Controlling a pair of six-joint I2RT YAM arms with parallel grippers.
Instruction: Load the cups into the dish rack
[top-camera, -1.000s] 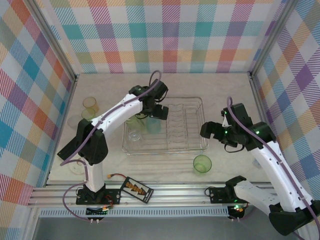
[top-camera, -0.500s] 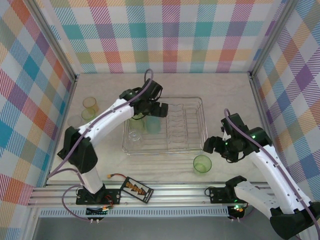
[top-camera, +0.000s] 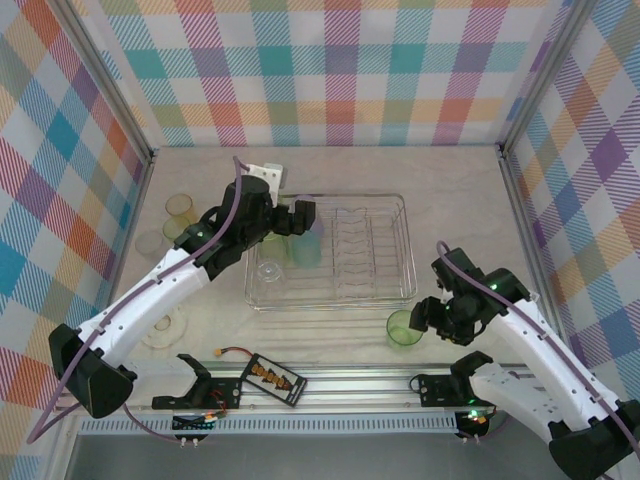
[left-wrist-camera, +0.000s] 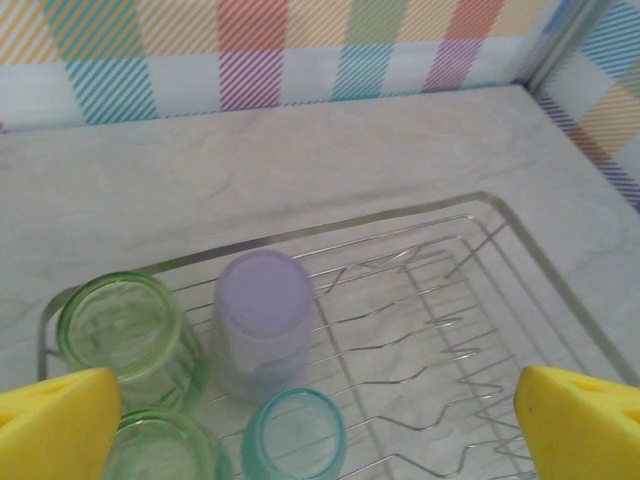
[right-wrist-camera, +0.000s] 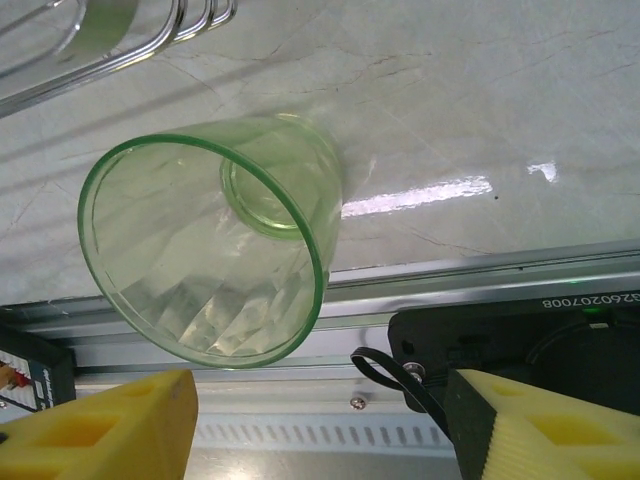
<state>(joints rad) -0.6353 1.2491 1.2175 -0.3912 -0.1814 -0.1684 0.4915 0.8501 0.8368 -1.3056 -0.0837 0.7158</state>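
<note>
Moved over the last second: right end effector has come down from beside the dish rack to the light green cup; left end effector has drawn back toward the rack's far-left corner. The cup has not shifted.

- Light green cup: upright on the tabletop, long axis vertical, mouth up; just ahead of the right end effector, whose jaws stand apart with nothing between them.
- Around it: rack corner beyond, cut off by the frame; black box to one side, mostly cropped.
- Left end effector: wide open, empty, above the rack. Ahead of it a lilac cup stands base up beside a green cup; nearer, a teal cup, partly cut off.
</note>
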